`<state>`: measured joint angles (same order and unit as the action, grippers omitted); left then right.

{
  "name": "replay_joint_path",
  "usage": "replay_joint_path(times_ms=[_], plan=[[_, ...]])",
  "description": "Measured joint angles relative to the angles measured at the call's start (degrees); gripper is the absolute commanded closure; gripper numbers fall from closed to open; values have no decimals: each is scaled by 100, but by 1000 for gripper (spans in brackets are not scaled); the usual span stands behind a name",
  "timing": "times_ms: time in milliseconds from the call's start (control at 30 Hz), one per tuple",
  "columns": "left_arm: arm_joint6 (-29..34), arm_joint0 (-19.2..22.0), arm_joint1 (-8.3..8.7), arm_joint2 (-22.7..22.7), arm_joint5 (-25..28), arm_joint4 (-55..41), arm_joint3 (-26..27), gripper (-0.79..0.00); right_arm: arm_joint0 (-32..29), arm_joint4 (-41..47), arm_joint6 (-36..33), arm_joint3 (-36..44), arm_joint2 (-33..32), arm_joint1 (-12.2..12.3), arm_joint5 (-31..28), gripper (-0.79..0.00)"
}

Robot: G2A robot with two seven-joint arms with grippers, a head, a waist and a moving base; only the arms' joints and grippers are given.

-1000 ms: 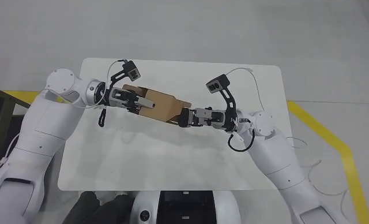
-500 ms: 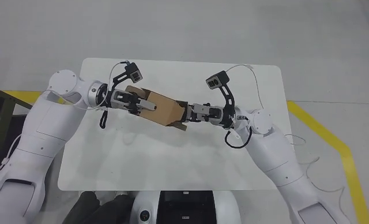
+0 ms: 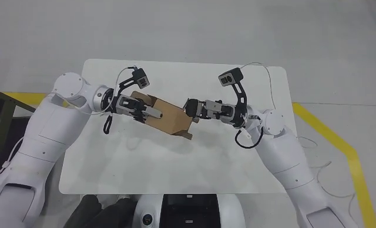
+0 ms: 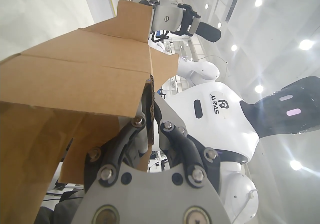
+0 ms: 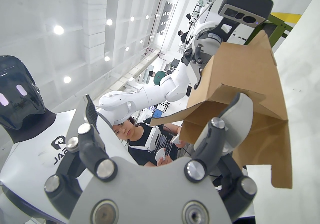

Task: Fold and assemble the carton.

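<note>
A brown carton (image 3: 170, 117) is held above the white table (image 3: 147, 163), half folded, with loose flaps at its right end. My left gripper (image 3: 154, 112) is shut on the carton's left edge. In the left wrist view its fingers (image 4: 160, 112) pinch a cardboard wall (image 4: 75, 72). My right gripper (image 3: 189, 107) stands open at the carton's right end. In the right wrist view its fingers (image 5: 87, 110) are spread wide, and one fingertip lies against the open end of the carton (image 5: 250, 72).
The table reaches from the left arm's shoulder to the right arm's elbow, with bare surface in front of the carton. A dark green frame (image 3: 6, 104) stands off the table's left edge. Yellow floor tape (image 3: 329, 134) runs to the right.
My right gripper has drawn back slightly up and right. The carton has tilted, and its right end sits lower and nearer the front.
</note>
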<state>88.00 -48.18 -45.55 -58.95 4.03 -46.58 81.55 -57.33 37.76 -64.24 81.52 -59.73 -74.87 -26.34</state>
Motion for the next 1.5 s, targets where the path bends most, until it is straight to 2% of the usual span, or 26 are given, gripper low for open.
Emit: replay_joint_path(times_ms=[667,900,1133,1500], plan=[[0,210,150,396,-3,-80,52,0,412,-17,-633,-402,215,-45,18,-785],[0,321,168,388,80,-205,-104,0,324,113,-459,-403,-22,-13,-164,-785],[0,448,136,296,128,-346,-409,0,8,180,-317,-136,-228,46,-43,-785],[-128,552,42,235,137,-248,-547,0,-59,438,-536,55,302,-56,117,-785]])
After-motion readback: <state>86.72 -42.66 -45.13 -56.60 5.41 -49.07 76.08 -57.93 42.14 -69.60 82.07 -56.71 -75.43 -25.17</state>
